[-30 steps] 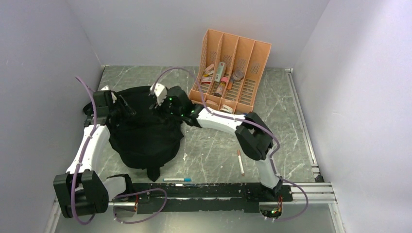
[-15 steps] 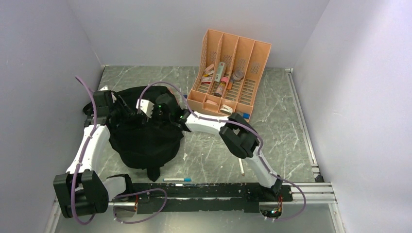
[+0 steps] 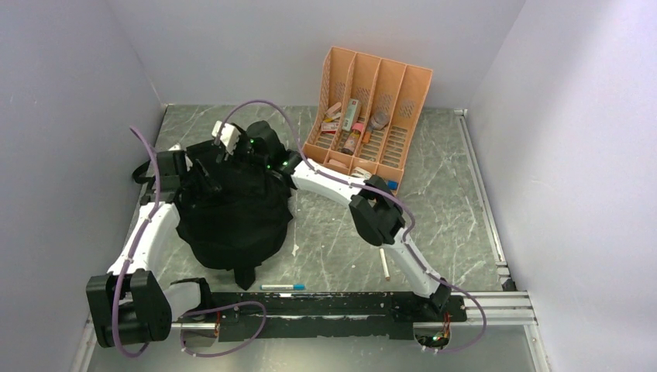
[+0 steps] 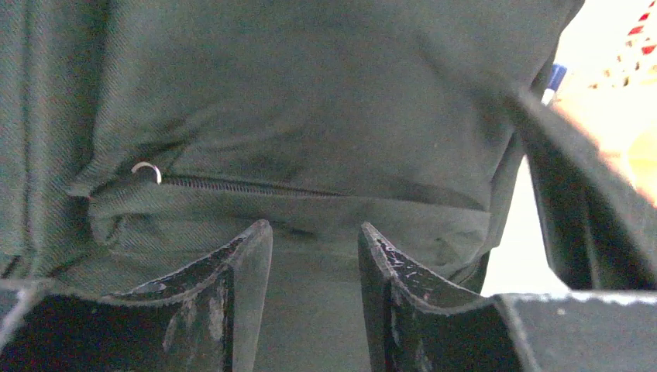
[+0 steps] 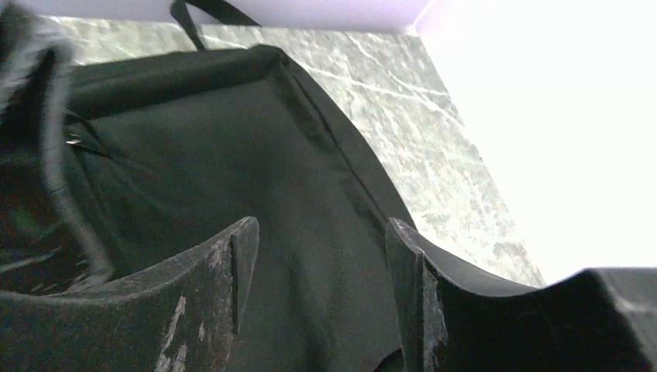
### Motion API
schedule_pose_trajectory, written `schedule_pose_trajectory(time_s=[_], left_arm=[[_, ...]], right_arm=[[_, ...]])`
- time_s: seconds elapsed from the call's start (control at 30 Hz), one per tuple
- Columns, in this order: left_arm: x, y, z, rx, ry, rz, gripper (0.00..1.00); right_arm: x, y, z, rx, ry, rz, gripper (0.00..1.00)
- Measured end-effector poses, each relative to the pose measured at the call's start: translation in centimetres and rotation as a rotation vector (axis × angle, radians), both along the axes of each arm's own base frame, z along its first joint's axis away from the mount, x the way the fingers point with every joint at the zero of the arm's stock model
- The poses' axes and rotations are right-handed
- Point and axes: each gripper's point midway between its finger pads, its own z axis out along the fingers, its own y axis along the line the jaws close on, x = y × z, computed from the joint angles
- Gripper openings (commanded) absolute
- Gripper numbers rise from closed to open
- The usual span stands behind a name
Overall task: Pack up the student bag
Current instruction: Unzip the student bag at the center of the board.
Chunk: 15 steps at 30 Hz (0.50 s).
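Right pincer (image 5: 321, 232), seemingly empty, at bag (image 3: 232, 225)

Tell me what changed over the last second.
The right tool swung left across the student bag, then toward its far edge; its jaws stand open, gripping nothing. The left tool shifted slightly at the bag's left side, also open. The bag, orange desk organizer and blue marker stayed put.

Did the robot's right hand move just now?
Yes. The right gripper slid left, farther from the orange desk organizer, and now sits over the student bag at its far edge.
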Motion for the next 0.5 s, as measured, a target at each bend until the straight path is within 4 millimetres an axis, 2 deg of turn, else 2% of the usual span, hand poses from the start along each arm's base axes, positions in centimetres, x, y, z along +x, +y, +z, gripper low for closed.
schedule_pose_trajectory(time_s=[0.07,0.13,0.27,0.5], left_arm=[[-0.6,-0.4,-1.0,-0.009,0.026,-0.009,0.49],[-1.0,-0.6,-1.6,-0.012,0.042,-0.014,0.49],[-1.2,-0.6,-1.7,-0.013,0.048,-0.015,0.48],[-1.5,-0.7,-1.8,-0.022,0.065,-0.004,0.47]], right_arm=[[1.1,0.2,-0.9,-0.016,0.005,-0.02,0.65],[1.3,0.1,-2.9,-0.062,0.026,-0.019,0.65],[0.0,-0.7,-7.2,-0.179,0.088,0.029,0.65],[-2.4,-1.3,-10.2,-0.257,0.127,0.148,0.65]])
